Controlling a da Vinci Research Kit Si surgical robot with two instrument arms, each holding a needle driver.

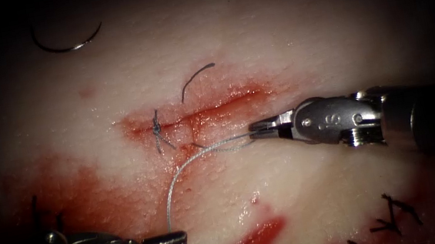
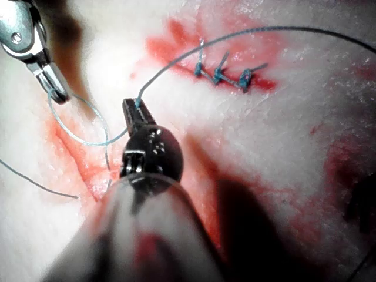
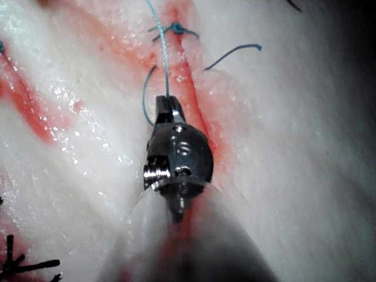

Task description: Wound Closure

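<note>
- The right tool [image 1: 258, 130] has its jaws clenched on the thread [image 1: 179, 173], just below the cut [image 1: 198, 113].
- The left tool [image 1: 176, 241], further below the cut, grips the same thread.
- The needle [image 1: 66, 44] lies free on the tissue [image 1: 286, 38], well above the cut, held by neither tool.
- One knot [image 1: 157, 129] sits on the cut's left end.

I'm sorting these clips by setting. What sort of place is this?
Likely a bench suturing practice setup: tissue with a partly stitched cut, a loose needle, and left tool and right tool both shut on thread.
</note>
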